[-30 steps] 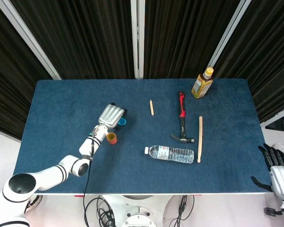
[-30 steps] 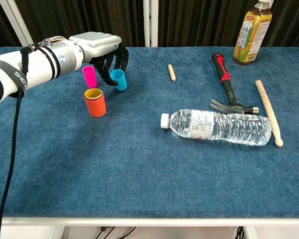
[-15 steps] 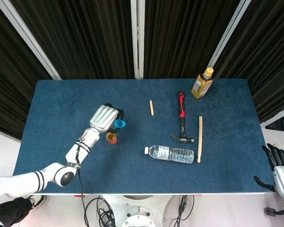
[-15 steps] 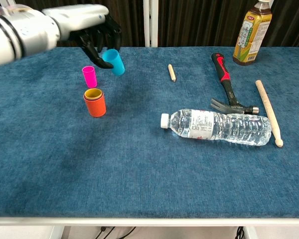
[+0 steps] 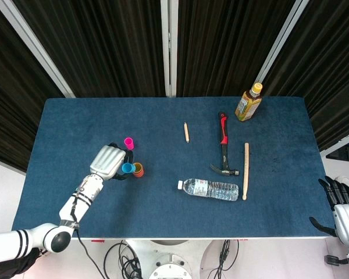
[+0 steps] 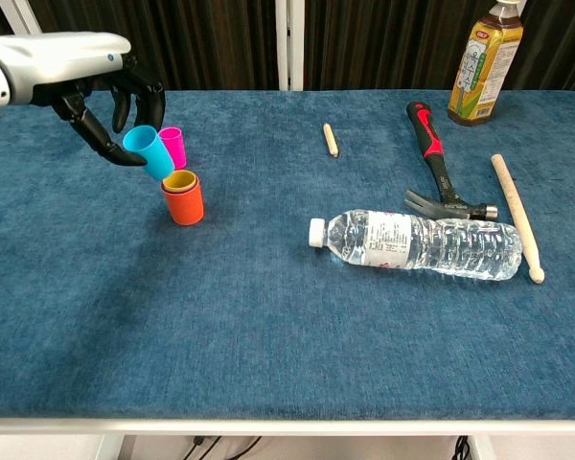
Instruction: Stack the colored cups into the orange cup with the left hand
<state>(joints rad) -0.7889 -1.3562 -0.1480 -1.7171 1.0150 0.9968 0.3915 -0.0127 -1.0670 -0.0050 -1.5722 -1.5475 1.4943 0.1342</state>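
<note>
The left hand (image 6: 96, 81) has lifted the blue cup (image 6: 149, 151) off the worktop (image 6: 287, 316). Its fingers (image 6: 101, 144) pinch the cup, tilted, just beside the orange cup (image 6: 183, 202), which already holds a yellow one; the pink cup (image 6: 173, 146) waits behind.

Matt blue cloth table (image 6: 268, 316); glossy plastic bottle (image 6: 422, 243)

a blue-covered table (image 6: 268, 326), bearing an orange cup (image 6: 183, 201) with a yellow cup (image 6: 179, 179) nested inside, a pink cup (image 6: 173, 146), water bottle (image 6: 417, 243), hammer (image 6: 439, 167), drumstick (image 6: 517, 215), short wooden peg (image 6: 331, 139), tea bottle (image 6: 482, 62).
</note>
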